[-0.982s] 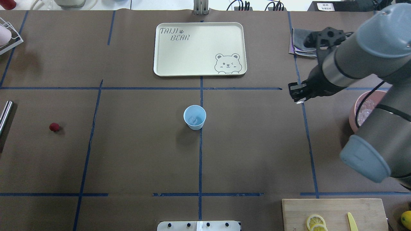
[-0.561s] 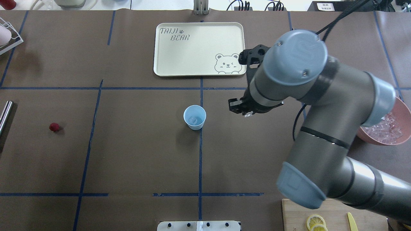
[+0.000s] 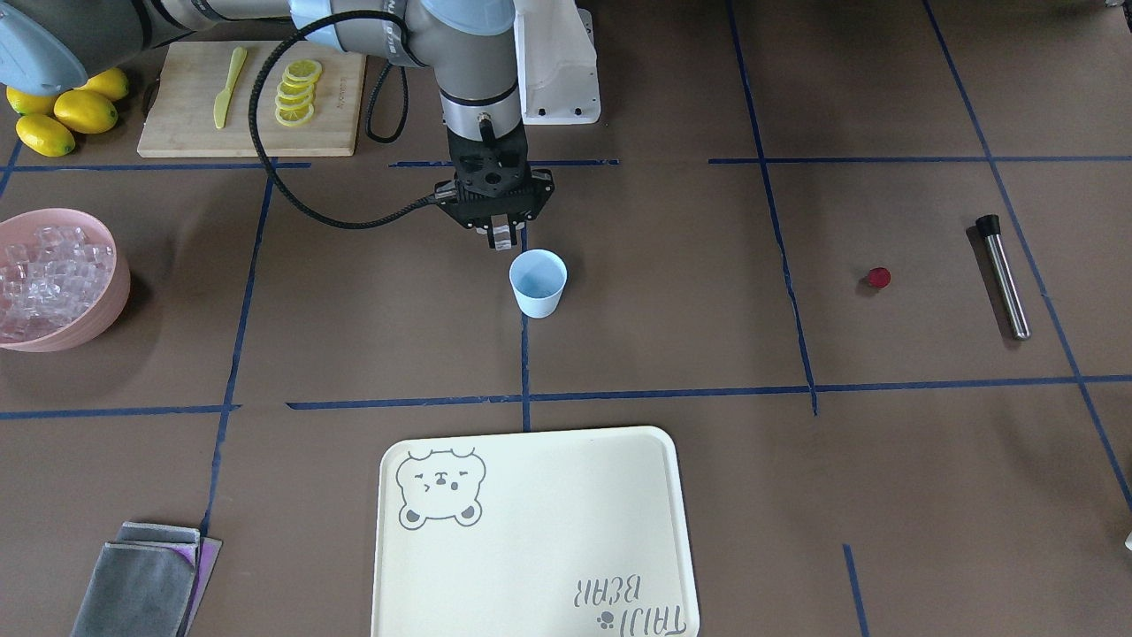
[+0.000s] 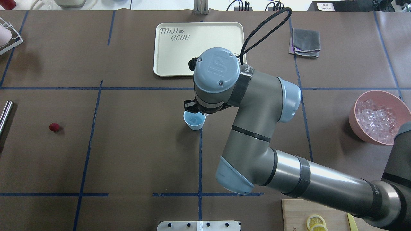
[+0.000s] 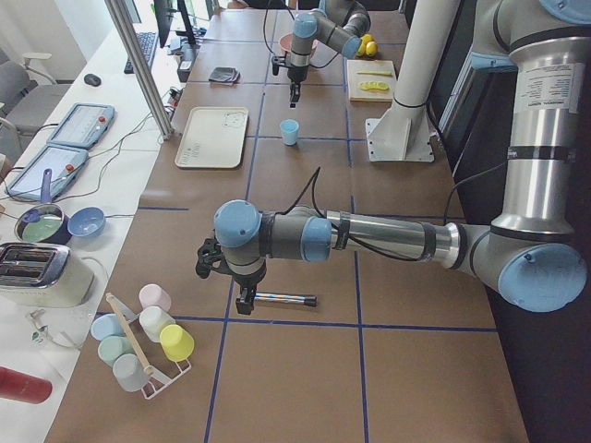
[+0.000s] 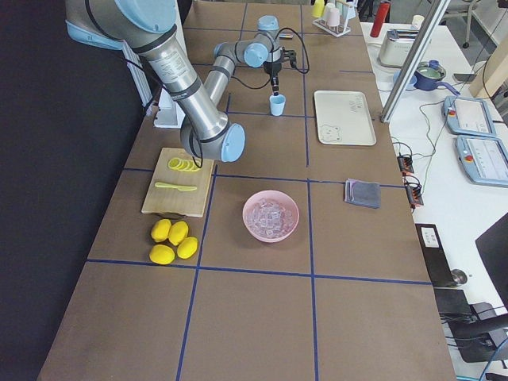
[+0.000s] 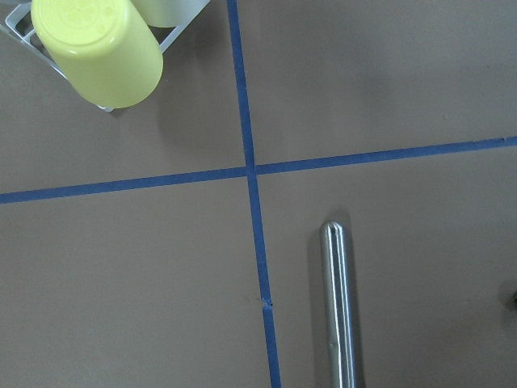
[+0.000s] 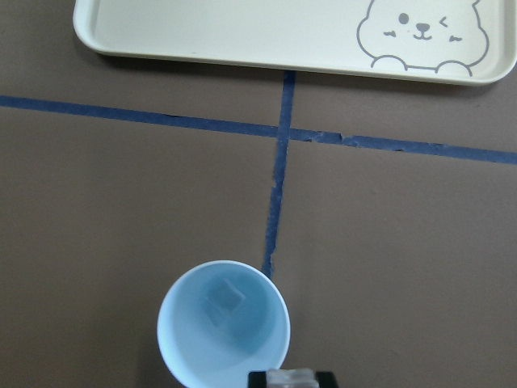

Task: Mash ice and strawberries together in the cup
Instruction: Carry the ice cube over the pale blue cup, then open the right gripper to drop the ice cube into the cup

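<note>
The pale blue cup (image 4: 194,122) stands at the table's middle, also in the front view (image 3: 538,283). One clear ice cube (image 8: 224,297) lies in the cup (image 8: 194,339). My right gripper (image 3: 504,241) hangs just above the cup's rim on the right side, shut on another ice cube (image 8: 291,378). The red strawberry (image 4: 54,127) lies alone far to the left, also in the front view (image 3: 878,278). My left gripper (image 5: 245,300) shows only in the exterior left view, over a metal rod (image 5: 282,299); I cannot tell if it is open.
A pink bowl (image 4: 354,117) full of ice (image 4: 375,120) sits at the right. The cream bear tray (image 4: 179,51) lies behind the cup. The metal rod (image 3: 1004,274) lies at the far left. A board with lemon slices (image 3: 177,106), lemons (image 3: 71,111) and a grey cloth (image 4: 305,41) are at the right.
My right arm has swung left from beside the pink bowl to over the cup, carrying the ice cube. The cup and strawberry have not moved.
</note>
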